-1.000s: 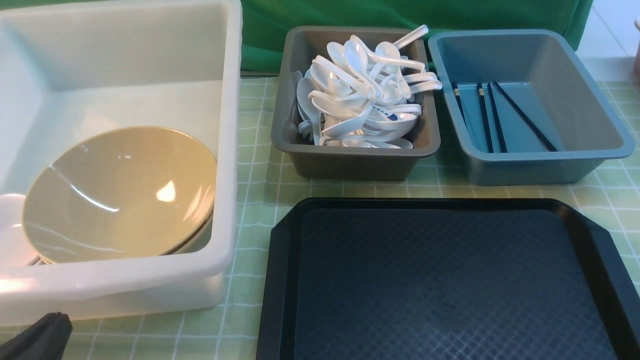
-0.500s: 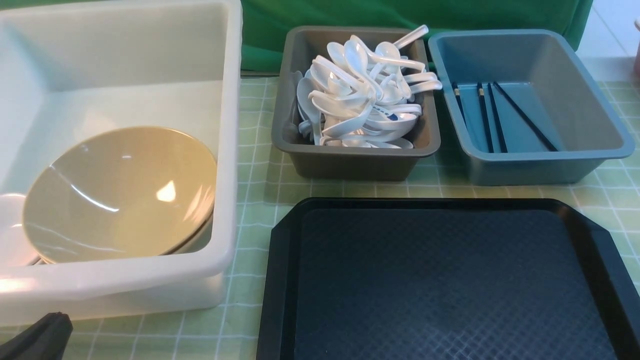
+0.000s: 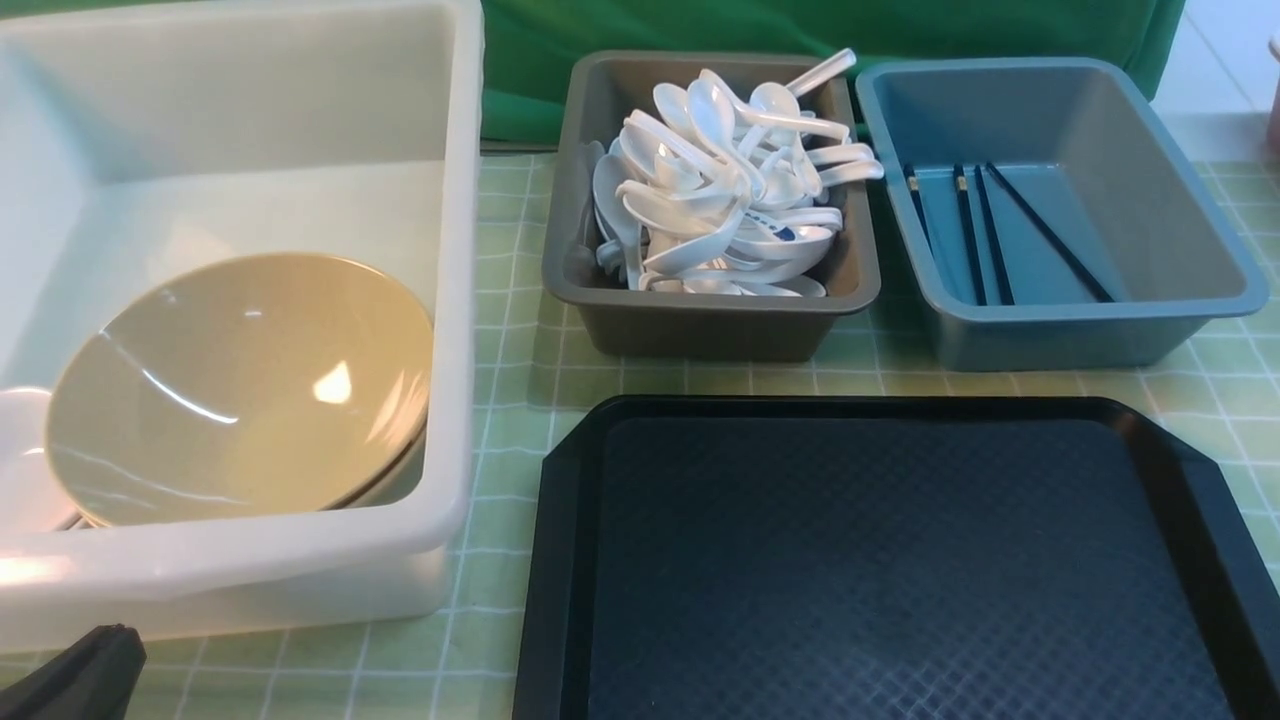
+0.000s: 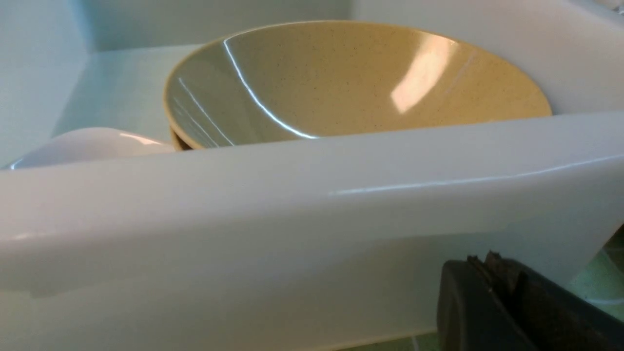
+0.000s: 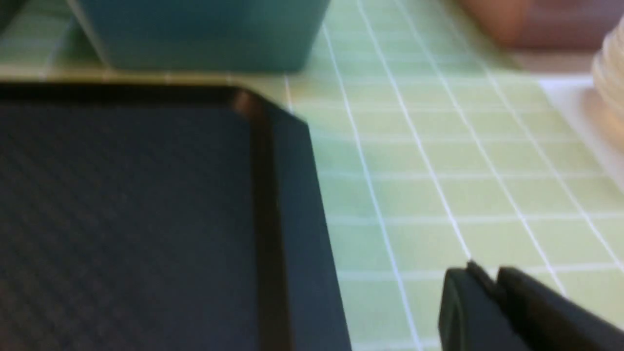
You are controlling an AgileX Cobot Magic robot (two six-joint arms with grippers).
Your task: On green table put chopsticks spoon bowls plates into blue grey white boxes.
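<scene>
Three boxes stand on my green checked table (image 3: 500,350): the white box (image 3: 455,300) on my left, the grey box (image 3: 700,320) in the middle, the blue box (image 3: 1090,330) on my right. One tan bowl (image 3: 240,390) leans tilted inside the white box, with one pale dish (image 4: 87,144) beside it. Spoons (image 3: 730,190) fill the grey box in a heap too tangled to count. Four dark chopsticks (image 3: 985,240) lie on the blue box's floor. One black tray (image 3: 900,560) sits nearest me. My left gripper (image 4: 487,265) is clenched on nothing, just outside the white box's near wall. My right gripper (image 5: 487,278) hangs beside the tray's corner, jaws a sliver apart, grasping nothing.
</scene>
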